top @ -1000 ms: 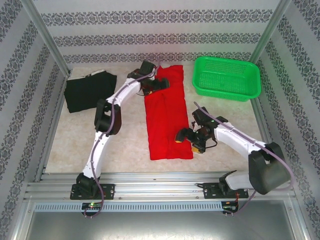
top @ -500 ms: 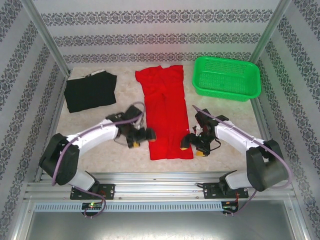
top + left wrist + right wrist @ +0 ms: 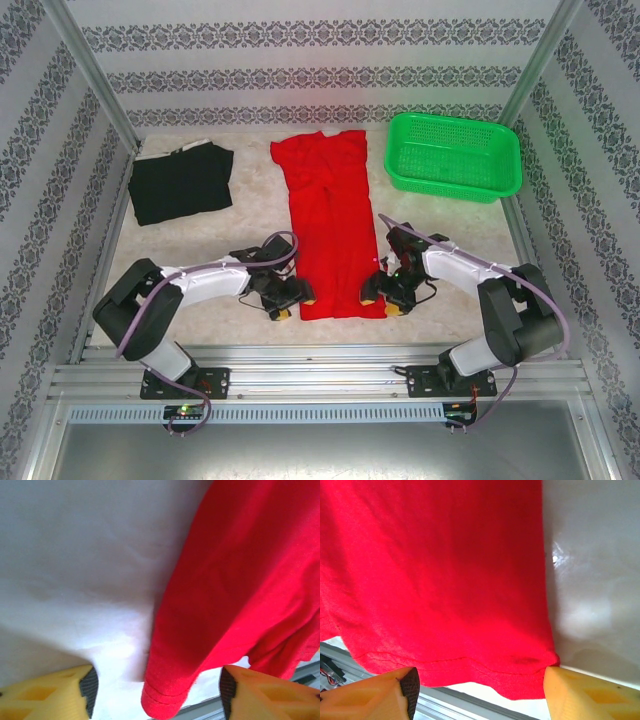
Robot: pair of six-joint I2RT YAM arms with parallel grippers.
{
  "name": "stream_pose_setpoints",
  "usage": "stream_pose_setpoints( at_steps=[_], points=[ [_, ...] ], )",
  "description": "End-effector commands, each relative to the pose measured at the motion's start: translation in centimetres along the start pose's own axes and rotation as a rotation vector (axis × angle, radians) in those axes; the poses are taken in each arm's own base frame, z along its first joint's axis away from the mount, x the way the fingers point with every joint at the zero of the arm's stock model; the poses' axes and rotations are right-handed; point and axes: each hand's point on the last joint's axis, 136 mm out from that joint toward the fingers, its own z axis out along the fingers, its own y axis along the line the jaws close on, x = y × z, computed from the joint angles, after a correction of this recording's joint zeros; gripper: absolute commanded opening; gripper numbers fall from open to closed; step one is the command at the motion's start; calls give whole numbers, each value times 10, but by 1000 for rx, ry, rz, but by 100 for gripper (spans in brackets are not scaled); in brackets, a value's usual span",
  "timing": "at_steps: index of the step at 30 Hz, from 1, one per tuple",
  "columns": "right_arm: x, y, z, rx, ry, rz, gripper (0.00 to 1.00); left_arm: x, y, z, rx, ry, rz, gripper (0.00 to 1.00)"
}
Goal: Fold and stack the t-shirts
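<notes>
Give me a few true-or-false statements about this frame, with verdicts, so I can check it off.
1. The red t-shirt lies as a long strip down the middle of the table. True.
2. The black t-shirt is in the green basket. False: it lies on the table at the far left, apart from the basket.
3. The left end effector is shut on the black t-shirt. False: it is open at the red t-shirt's near left corner.
4. The right end effector is open at the red t-shirt's near right corner. True.
5. The red t-shirt is stacked on the black t-shirt. False: they lie apart.
</notes>
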Motion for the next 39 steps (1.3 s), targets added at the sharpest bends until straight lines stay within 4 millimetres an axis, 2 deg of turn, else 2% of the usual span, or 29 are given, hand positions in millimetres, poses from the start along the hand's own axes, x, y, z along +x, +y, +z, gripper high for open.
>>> stream_pose_setpoints(
  at_steps=[1,5,11,13,15,17,22,28,36,39],
  points=[
    [1,-7,7,5,15,2,65,8,-47,21,128,52,97,60],
    [2,-7,12,0,30,8,56,13,-78,30,172,104,158,45],
    [6,-11,-2,55,22,-8,57,11,-96,32,169,123,205,35],
    [8,-8,-12,67,8,-21,59,12,-93,33,151,127,206,27],
    [9,-9,-24,95,-11,-35,62,12,-87,32,145,121,191,11],
    [12,-13,-32,126,-19,-38,64,15,-82,29,142,118,187,1],
    [12,-24,-27,157,-23,-35,66,21,-71,13,126,96,182,0],
    [2,-23,-8,135,-15,-32,66,26,-57,3,121,74,159,0],
    [-5,-28,16,156,-4,-17,59,32,-37,0,117,63,121,0],
    [-5,-21,19,135,-2,-29,55,32,-36,1,121,62,116,0]
  ],
)
